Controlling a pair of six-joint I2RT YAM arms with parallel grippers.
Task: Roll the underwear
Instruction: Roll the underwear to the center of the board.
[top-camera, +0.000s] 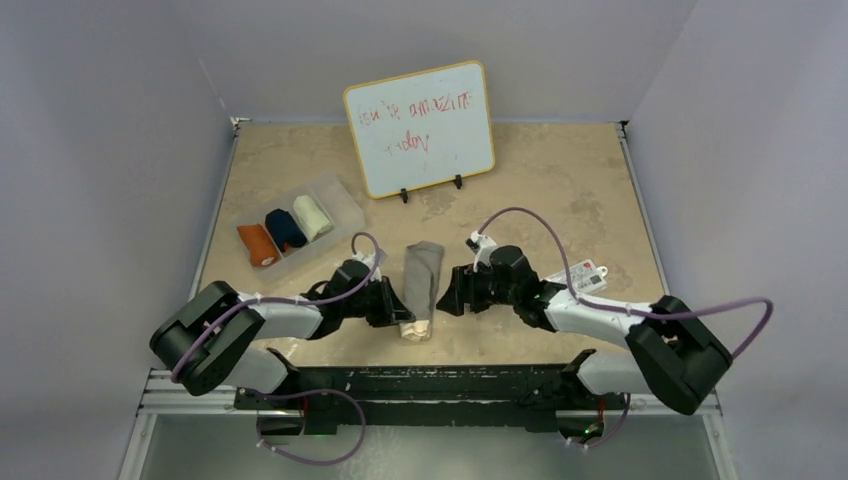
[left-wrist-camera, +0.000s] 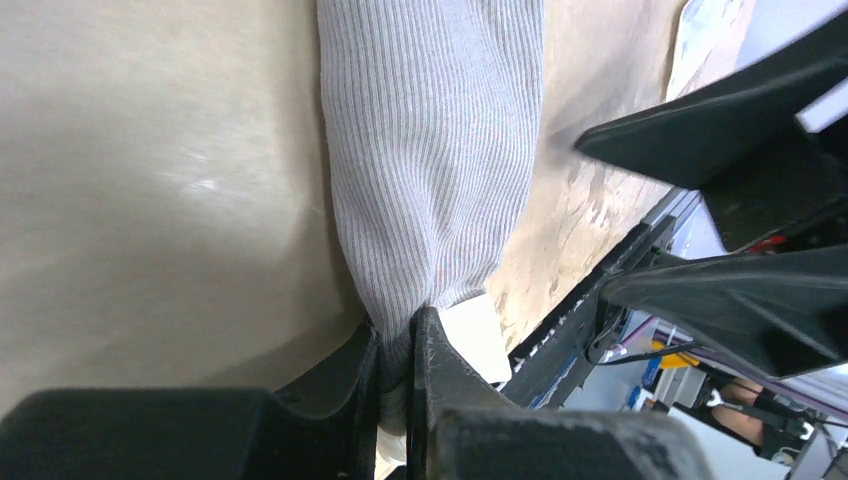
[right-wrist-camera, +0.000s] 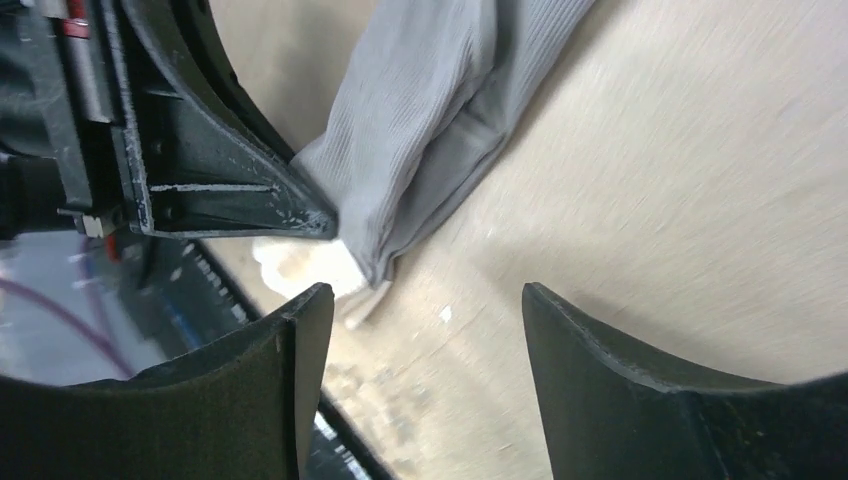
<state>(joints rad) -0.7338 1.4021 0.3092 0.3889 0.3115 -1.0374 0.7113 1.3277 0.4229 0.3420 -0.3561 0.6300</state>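
Observation:
A grey ribbed underwear (top-camera: 422, 280) with a beige waistband lies folded into a long strip between the two arms, its waistband end nearest the arm bases. My left gripper (top-camera: 402, 314) is shut on the near left edge of the grey cloth (left-wrist-camera: 430, 150), which bunches between its fingertips (left-wrist-camera: 398, 325). My right gripper (top-camera: 448, 300) stands open just right of the strip, nothing between its fingers (right-wrist-camera: 300, 340); the grey underwear (right-wrist-camera: 420, 120) and the left gripper's finger lie beyond it. Orange (top-camera: 258, 244), navy (top-camera: 285, 229) and cream (top-camera: 312, 216) rolls sit in a clear tray.
The clear tray (top-camera: 345, 200) stands at the back left. A whiteboard (top-camera: 420, 128) with red writing stands upright at the back centre. A white printed card (top-camera: 585, 277) lies by the right arm. The table's front rail (top-camera: 430, 385) runs close in front of the waistband end.

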